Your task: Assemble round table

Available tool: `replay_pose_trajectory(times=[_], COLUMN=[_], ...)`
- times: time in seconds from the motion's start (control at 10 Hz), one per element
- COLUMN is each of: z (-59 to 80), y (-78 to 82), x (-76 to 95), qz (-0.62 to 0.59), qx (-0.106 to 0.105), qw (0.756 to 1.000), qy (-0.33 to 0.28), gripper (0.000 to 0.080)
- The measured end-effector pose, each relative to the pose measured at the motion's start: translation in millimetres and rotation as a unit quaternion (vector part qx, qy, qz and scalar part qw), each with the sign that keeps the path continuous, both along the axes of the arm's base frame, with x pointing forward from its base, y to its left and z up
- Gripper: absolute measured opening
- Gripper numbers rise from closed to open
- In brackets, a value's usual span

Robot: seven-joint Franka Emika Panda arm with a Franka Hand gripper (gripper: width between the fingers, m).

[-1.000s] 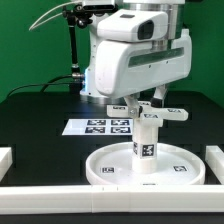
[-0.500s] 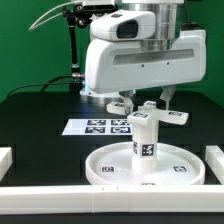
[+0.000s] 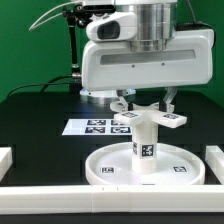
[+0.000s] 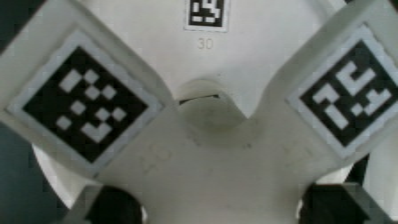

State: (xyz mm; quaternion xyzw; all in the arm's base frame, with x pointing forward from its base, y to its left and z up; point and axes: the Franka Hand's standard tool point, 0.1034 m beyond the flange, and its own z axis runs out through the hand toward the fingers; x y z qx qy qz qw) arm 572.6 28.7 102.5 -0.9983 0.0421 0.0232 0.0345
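Note:
The round disc (image 3: 110,165) lies rim up near the front of the table. The short cylinder leg (image 3: 146,145) stands upright in its central hub. My gripper (image 3: 148,108) is shut on the cross-shaped foot (image 3: 152,118) and holds it level right on top of the leg; I cannot tell whether the two touch. In the wrist view the foot (image 4: 214,110) fills the picture with its tagged arms spread, and my dark fingertips (image 4: 111,206) flank its near arm, with the gripper (image 4: 222,205) closed on it.
The marker board (image 3: 92,127) lies flat behind the disc. White border bars run along the front (image 3: 110,198), the exterior view's left (image 3: 5,157) and right (image 3: 215,160). A black stand with cables (image 3: 72,50) rises at the back.
The arm has turned on the spot with the foot, so the foot now sits at a new angle, still at the top of the leg. Disc and leg have not moved.

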Motion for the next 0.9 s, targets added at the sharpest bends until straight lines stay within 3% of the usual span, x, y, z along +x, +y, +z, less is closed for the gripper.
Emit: replay_pose_trajectory(times=[0.4, 0.9], z=[0.1, 0.8], y=[1.5, 4.8], x=[1.0, 2.2], qz=[-0.118, -0.273], qx=[0.003, 0.006], qw=[0.993, 0.962], qy=[0.005, 0.017], gripper=[0.0439, 0.0440])
